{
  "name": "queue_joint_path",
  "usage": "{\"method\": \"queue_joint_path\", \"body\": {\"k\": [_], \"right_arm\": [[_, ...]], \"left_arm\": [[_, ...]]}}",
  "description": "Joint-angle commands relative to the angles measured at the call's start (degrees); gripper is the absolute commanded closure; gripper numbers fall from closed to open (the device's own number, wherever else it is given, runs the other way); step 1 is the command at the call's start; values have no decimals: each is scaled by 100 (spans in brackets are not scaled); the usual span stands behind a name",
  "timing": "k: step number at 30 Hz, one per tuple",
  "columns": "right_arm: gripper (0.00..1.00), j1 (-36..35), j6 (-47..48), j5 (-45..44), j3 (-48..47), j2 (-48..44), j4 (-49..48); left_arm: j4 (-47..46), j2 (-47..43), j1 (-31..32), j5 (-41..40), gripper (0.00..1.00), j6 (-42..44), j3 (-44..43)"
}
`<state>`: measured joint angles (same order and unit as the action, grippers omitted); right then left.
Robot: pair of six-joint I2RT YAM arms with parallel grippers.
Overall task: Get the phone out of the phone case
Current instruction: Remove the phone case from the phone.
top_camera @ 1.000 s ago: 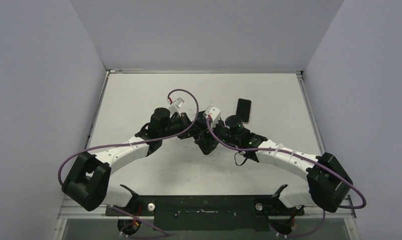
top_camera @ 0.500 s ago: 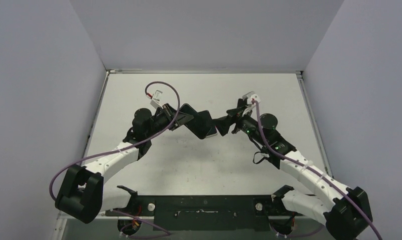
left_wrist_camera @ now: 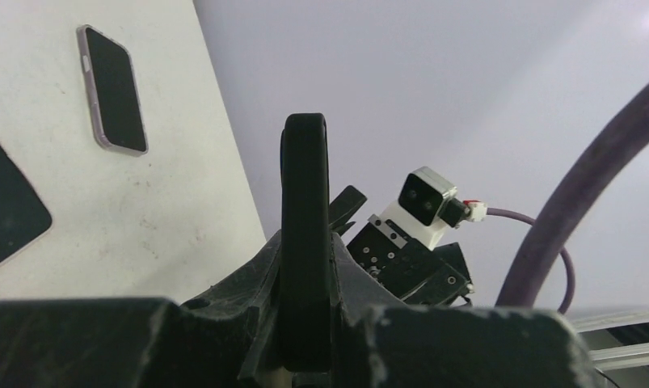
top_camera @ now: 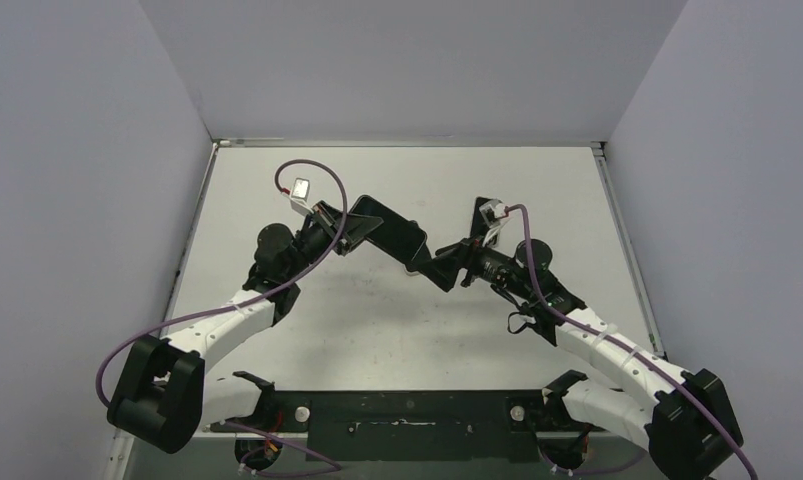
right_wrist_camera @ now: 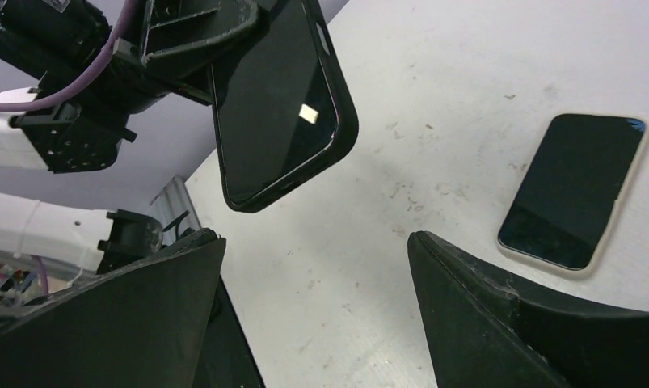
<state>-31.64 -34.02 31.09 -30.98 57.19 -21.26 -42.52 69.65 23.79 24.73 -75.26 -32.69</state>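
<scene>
Black on black is your trouble: the phone case (right_wrist_camera: 280, 105) hangs tilted in the air, pinched by one end in your left gripper (top_camera: 345, 228), which is clamped tight on it. Your right gripper (right_wrist_camera: 314, 242) stands wide and empty just beside the free end. Close the right too near the rim and you may grip case and contents together, so nothing parts. Pull hard against that single-end pinch and the case could twist out and drop onto the table (right_wrist_camera: 434, 73). A bare phone (right_wrist_camera: 575, 194) with a pale rim lies flat on the table, apart from both grippers. You cannot tell whether the glossy face inside the case is a screen or an empty back. From above, the right wrist covers most of that phone, and the left wrist view cuts off a dark slab (left_wrist_camera: 6, 210) at its edge.
</scene>
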Motion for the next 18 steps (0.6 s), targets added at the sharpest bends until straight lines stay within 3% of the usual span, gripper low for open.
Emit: {"method": "queue_joint_path", "body": {"k": [1,11,18], "right_arm": [[16,-80,-519,681,84,229,-1419],[34,-324,-728,1015,-227,835,-2395],[39,-352,-818,1035,-414,979,-2606]], "left_arm": [[-1018,-228,33,-107,100,-541,-83],[-1056,-370,97,-197,100,-743,-43],[-1030,-433,117,-206,100,-717,-8]]}}
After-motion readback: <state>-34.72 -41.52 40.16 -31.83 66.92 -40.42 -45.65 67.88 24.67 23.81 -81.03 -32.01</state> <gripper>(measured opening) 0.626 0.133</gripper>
